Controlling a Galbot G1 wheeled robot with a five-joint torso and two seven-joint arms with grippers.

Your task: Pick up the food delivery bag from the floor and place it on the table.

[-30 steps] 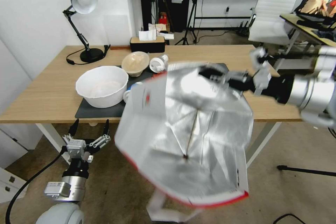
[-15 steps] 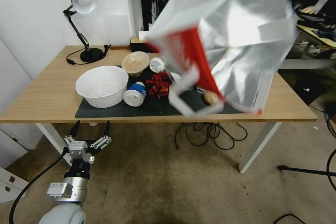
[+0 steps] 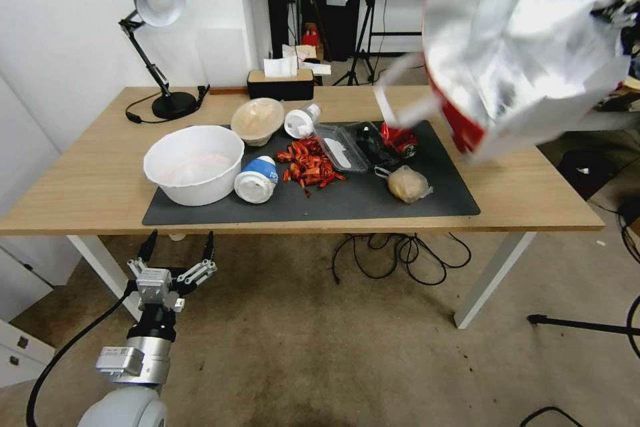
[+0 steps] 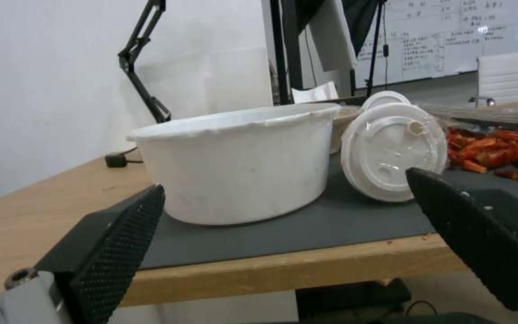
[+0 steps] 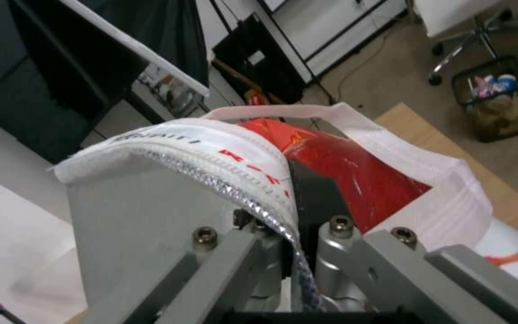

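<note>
The food delivery bag [image 3: 527, 60] hangs tilted in the air above the table's far right corner, foil lining and a red side panel showing, one white strap dangling. My right gripper [image 5: 292, 198] is shut on the bag's rim [image 5: 211, 148], pinching foil and white paper. The light-wood table [image 3: 87, 180] carries a dark grey mat [image 3: 360, 200]. My left gripper [image 3: 175, 260] stands open below the table's front edge, over the carpeted floor [image 3: 300, 347], with nothing between its fingers [image 4: 115, 243].
On the mat lie a white bowl [image 3: 193, 163], a tipped blue-and-white cup [image 3: 256, 180], scattered red food [image 3: 308, 163], a clear tray [image 3: 340, 147], a red can [image 3: 399, 140] and a small bag of beige food [image 3: 408, 185]. A lamp [image 3: 157, 33] stands far left. Cables [image 3: 393, 257] lie underneath.
The bag rose from low in front of the table, swung over the mat, and now hangs at the upper right. Red food, tray, can and small bag now show on the mat.
</note>
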